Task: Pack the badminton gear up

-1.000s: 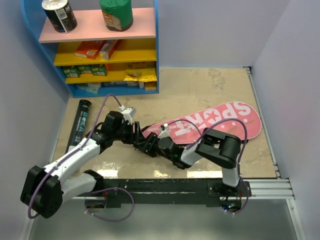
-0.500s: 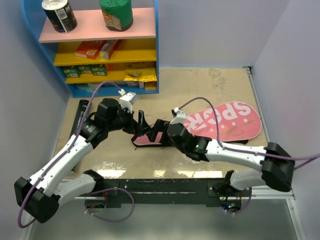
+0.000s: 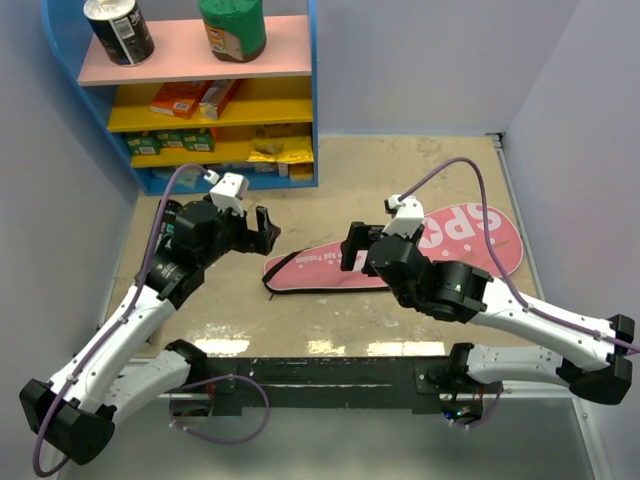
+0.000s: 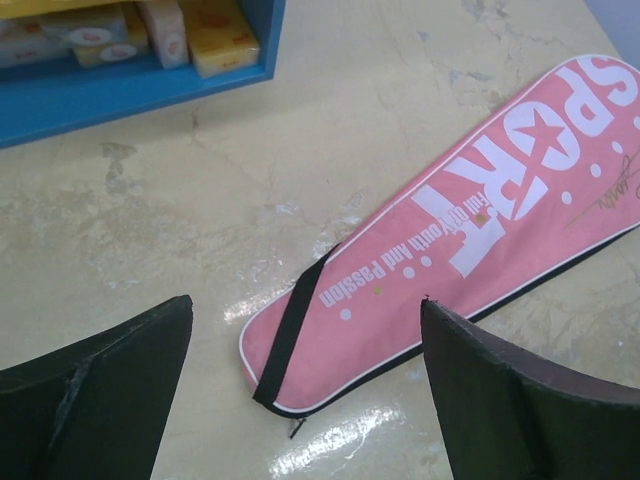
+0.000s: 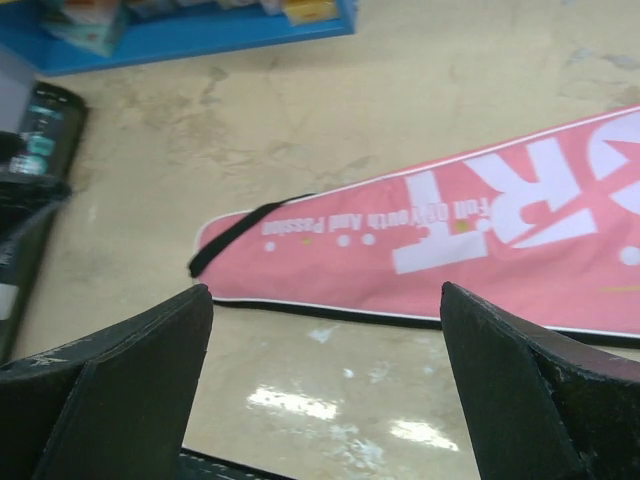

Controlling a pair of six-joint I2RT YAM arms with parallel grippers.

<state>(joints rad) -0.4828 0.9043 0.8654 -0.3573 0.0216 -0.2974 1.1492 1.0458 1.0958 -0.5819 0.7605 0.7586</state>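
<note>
Now lifted away from pink cover [image 3: 312, 272], left claw [image 3: 265, 232] and right claw [image 3: 350, 250] wide

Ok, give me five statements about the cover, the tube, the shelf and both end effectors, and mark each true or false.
1. The pink cover lies flat on the table. True.
2. The left end effector is shut on the cover's black strap. False: it is open and holds nothing.
3. The right end effector is open and empty. True.
4. The black tube stands on the blue shelf. False: it lies on the table, left of the cover.
5. A black can and a green can stand on the shelf's pink top board. True.
</note>
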